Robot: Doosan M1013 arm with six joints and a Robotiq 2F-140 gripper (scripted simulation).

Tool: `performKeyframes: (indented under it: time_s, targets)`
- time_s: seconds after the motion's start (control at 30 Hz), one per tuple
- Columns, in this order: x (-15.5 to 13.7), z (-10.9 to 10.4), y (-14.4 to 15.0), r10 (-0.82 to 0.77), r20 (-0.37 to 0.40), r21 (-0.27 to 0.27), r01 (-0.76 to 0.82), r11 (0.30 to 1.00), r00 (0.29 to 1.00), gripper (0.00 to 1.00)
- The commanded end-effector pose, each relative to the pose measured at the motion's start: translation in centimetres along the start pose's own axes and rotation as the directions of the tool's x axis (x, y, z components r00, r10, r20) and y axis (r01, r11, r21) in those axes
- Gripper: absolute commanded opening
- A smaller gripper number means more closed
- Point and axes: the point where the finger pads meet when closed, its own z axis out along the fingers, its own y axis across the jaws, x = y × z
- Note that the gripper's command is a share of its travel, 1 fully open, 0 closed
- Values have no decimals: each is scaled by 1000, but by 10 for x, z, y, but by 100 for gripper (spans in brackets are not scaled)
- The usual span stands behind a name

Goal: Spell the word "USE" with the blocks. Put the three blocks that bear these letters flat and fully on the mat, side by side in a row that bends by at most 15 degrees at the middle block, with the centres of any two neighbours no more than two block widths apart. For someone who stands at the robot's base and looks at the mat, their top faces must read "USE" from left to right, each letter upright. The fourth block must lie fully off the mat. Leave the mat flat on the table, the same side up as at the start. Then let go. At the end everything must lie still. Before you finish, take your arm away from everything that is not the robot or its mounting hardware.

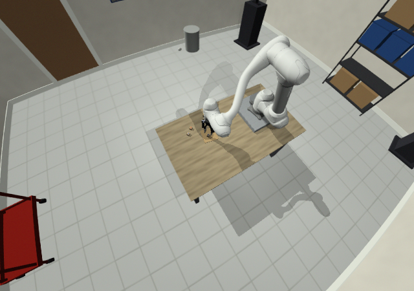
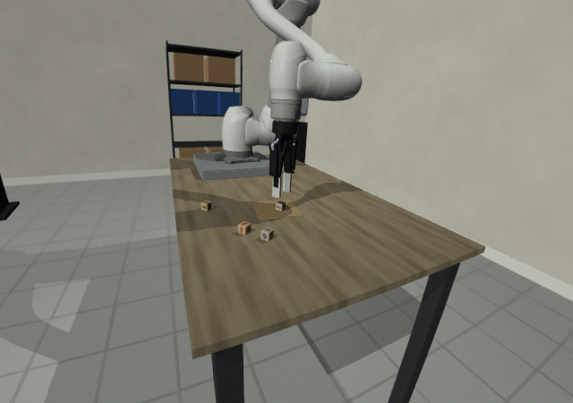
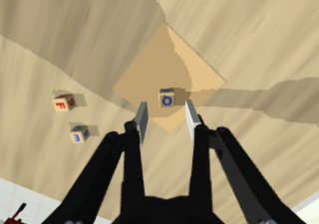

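Observation:
My gripper (image 2: 281, 188) (image 3: 165, 109) is open with fingers partly spread and nothing between them. It hangs above the table. The square tan mat (image 2: 262, 211) (image 3: 142, 72) lies flat. One block (image 1: 208, 135) (image 2: 280, 205) (image 3: 166, 100) sits on it, below and just ahead of the fingers, with a blue letter like Q or O in the wrist view. Off the mat lie a block with a red letter like F (image 1: 191, 127) (image 2: 243, 227) (image 3: 63, 104) and a block with blue marks (image 1: 188, 134) (image 2: 267, 234) (image 3: 78, 134). Another block (image 2: 206, 205) lies off the mat; its letter is unclear.
The wooden table (image 1: 187, 167) (image 2: 333, 269) carries the blocks and the arm's grey base plate (image 1: 246, 117) (image 2: 222, 174). The red and blue blocks lie close together near the table's far end from the base. The arm's shadow crosses the mat.

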Motion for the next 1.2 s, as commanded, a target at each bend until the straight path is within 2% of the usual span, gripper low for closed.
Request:
performKeyframes:
  time_s: [0.0,0.47,1.17]
  targets:
    - [2,8,1,-5,-1,0,5,1000,1000,37]
    - [2,18,1,-5,-1,0,5,1000,1000,37]
    - [2,19,1,-5,-1,0,5,1000,1000,37]
